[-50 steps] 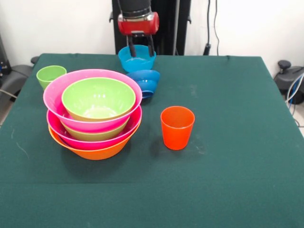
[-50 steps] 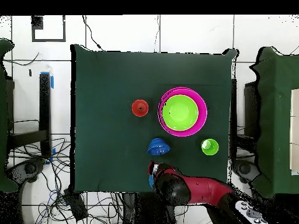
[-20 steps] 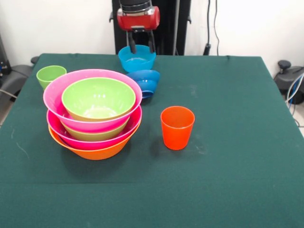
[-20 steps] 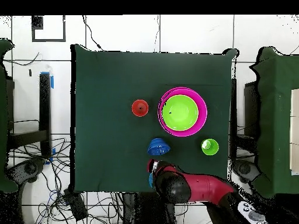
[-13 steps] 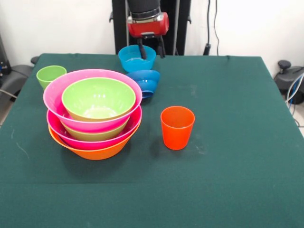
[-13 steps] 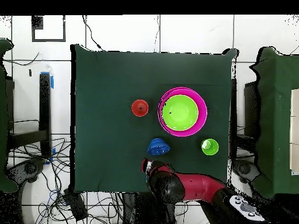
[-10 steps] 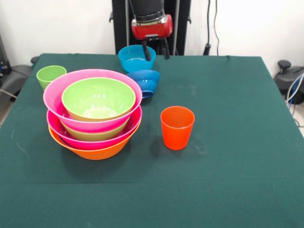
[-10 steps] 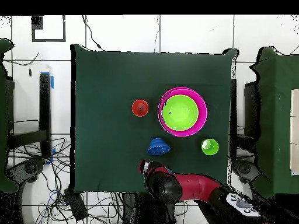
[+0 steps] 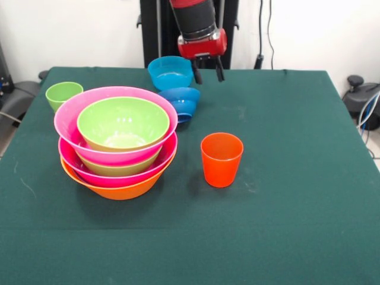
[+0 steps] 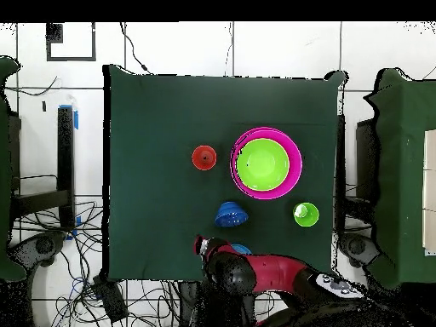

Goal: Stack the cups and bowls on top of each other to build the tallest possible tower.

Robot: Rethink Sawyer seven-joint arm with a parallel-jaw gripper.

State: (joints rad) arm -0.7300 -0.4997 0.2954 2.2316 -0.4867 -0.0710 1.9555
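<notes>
The tower (image 9: 119, 145) stands at the left: an orange bowl lowest, then pink and green bowls nested, with a green bowl (image 9: 123, 122) on top; from overhead the tower (image 10: 266, 163) shows pink and green. A light blue bowl (image 9: 170, 71) sits at the far edge, partly hidden under the arm from above (image 10: 241, 249). A dark blue bowl (image 9: 181, 102) (image 10: 231, 214) is just in front of it. The orange-red cup (image 9: 221, 158) (image 10: 203, 157) stands mid-table, the light green cup (image 9: 63, 94) (image 10: 306, 214) at the far left. My gripper (image 9: 208, 73) (image 10: 203, 247) hangs open and empty, right of the light blue bowl.
The dark green table (image 9: 297, 178) stretches wide to the right of the orange-red cup. Cables and chair parts lie around the table's sides (image 10: 51, 247).
My gripper has moved away from over the light blue bowl and swung to the right in the front view. The bowl stays on the table; nothing else moved.
</notes>
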